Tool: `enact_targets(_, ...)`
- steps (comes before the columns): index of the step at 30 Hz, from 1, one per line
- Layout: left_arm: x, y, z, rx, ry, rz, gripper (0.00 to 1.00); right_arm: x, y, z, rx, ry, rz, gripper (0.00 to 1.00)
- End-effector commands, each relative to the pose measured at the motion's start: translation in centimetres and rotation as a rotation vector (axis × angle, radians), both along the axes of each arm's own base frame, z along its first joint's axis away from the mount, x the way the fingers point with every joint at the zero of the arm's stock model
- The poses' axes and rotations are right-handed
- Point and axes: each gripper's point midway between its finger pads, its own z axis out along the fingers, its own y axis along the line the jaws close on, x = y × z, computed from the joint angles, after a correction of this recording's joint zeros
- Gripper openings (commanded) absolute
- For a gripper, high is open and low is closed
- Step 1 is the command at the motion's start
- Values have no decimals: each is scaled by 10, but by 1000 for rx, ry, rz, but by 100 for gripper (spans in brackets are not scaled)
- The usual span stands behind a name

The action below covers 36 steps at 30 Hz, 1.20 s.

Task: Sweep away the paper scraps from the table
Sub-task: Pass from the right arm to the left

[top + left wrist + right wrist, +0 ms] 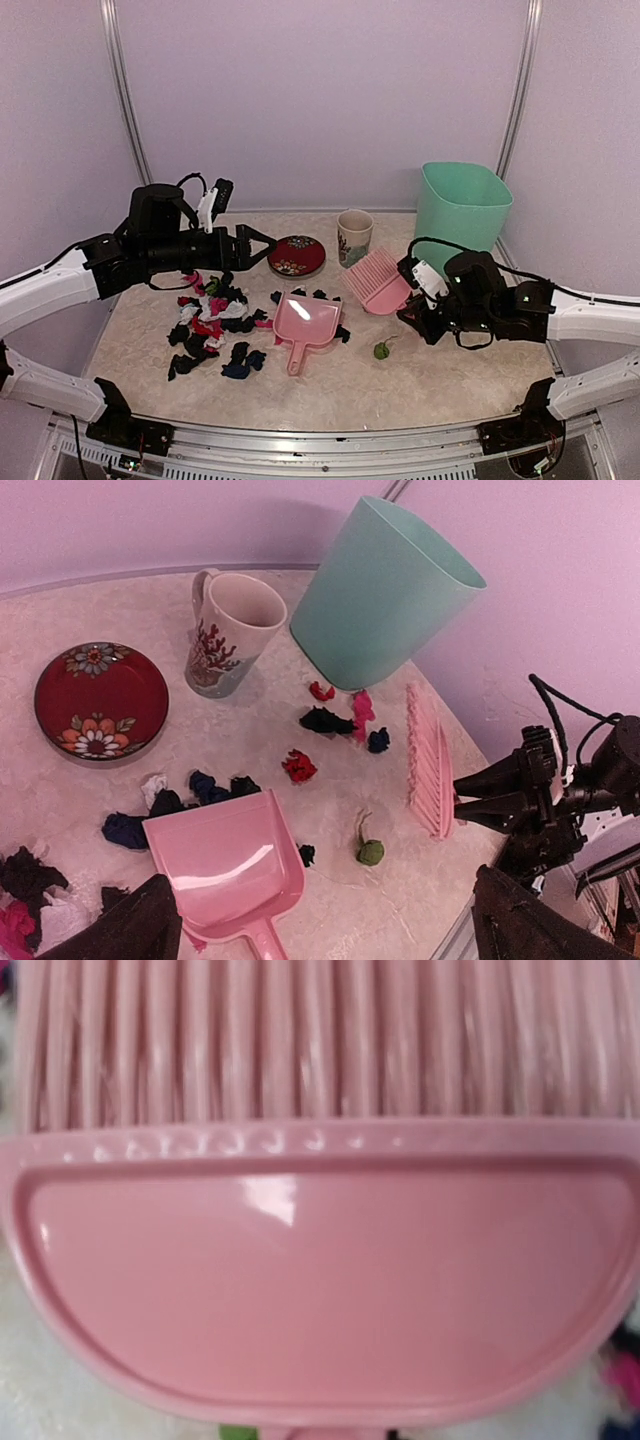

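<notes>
Paper scraps (210, 325), mostly black with red, pink and white bits, lie heaped on the left of the table (450, 385). More scraps (325, 720) are scattered near the bin, and a green one (381, 350) lies alone. A pink dustpan (305, 325) rests flat beside the heap. My left gripper (262, 243) hangs open and holds nothing above the heap's far edge; its dark fingers (140, 925) frame the dustpan (225, 865). My right gripper (412, 292) is shut on the base of a pink brush (375, 280), which fills the right wrist view (320, 1260) and hides the fingers there.
A red flowered plate (296, 256) and a cup (354, 237) stand at the back middle. A tall mint-green bin (462, 215) stands at the back right. White walls enclose the table, and a metal rail (330, 440) runs along its near edge.
</notes>
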Motion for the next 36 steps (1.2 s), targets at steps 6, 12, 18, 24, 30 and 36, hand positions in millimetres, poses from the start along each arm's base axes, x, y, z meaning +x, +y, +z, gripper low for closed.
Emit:
enact_targets(6,-32,-42,-7,-99,142,-244,99,-21,62,31,-73,-277,437,0)
enact_targets(12,-51,-66,-29,-83,218,-343,99,-28,81,40,-101,-356,570,0)
enact_targets(18,-62,-84,-39,-101,255,-404,99,-29,92,43,-148,-380,643,0)
enact_targets(24,-64,-90,-42,-116,280,-423,99,-31,95,44,-187,-387,682,0)
enact_targets(30,-67,-95,-49,-116,308,-440,97,-26,95,44,-222,-404,680,0)
enact_targets(36,-67,-95,-54,-120,320,-426,92,-20,96,50,-216,-416,642,0)
